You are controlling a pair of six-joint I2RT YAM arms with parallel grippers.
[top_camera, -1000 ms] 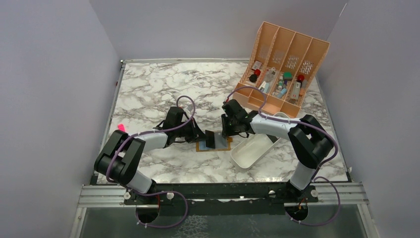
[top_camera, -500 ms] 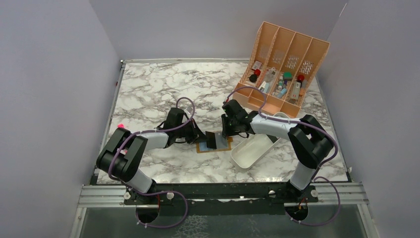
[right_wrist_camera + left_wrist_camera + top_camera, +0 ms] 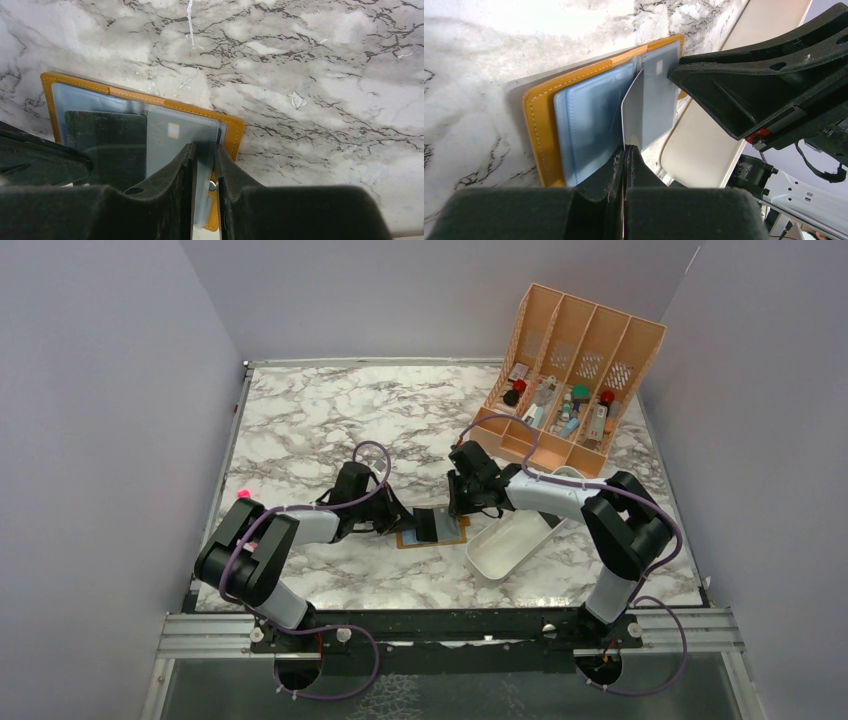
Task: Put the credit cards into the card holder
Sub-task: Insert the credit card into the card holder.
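Bright, even light comes from above. The marble table looks too white in the left wrist view. A soft grey shadow lies beside the card holder. The right gripper looks blurry up close.

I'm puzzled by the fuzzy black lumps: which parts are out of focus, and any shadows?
Left wrist view: the left pincer up close is soft, the card holder sharp, with a grey shadow beside it on the marble table. Right wrist view: the right pincer blurs likewise. Top view: even, soft light.
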